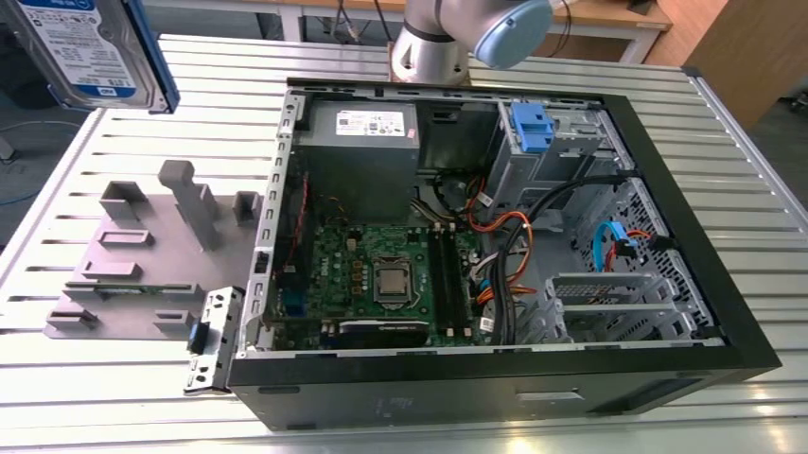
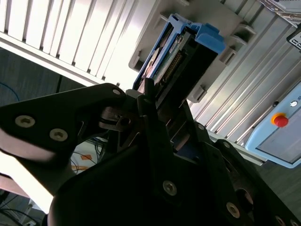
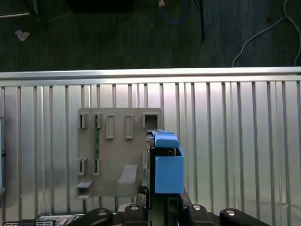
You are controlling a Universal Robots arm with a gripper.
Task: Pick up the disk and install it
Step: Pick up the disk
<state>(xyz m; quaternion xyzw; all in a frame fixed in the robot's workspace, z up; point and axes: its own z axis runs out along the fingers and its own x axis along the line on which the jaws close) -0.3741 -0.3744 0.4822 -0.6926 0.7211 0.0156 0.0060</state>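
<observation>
One disk (image 1: pixel 98 45) is in play, and it is off the tabletop (image 1: pixel 707 123): the exterior view has it hanging high at the exterior view's left, label towards the camera, well apart from the open case (image 1: pixel 505 378). The claw (image 2: pixel 164 106) is closed on it; in the second wrist view the dark fingers (image 2: pixel 146 101) pinch the disk (image 2: pixel 169 61) across its thin body, with the connector end and the blue bracket (image 2: pixel 207 37) reaching out beyond the tips. In the first wrist view the disk (image 3: pixel 165 165) shows edge-on above one side of the grey fixture (image 3: pixel 113 141), and it looks to touch neither the fixture nor the slats. I judge it stiff and dense for its size, so it will not bend, but most of its weight seems to hang past the grip and could lever it round if the squeeze is light. Its bare metal flanks are probably smooth and apt to slip. The sound place to hold is those flat metal faces, near the middle, not the plastic bracket, which would likely flex, nor the exposed board and connector. It is likely sensitive to knocks, and the cage (image 1: pixel 550 142) inside the case sits close to loose cables (image 1: pixel 505 246)
</observation>
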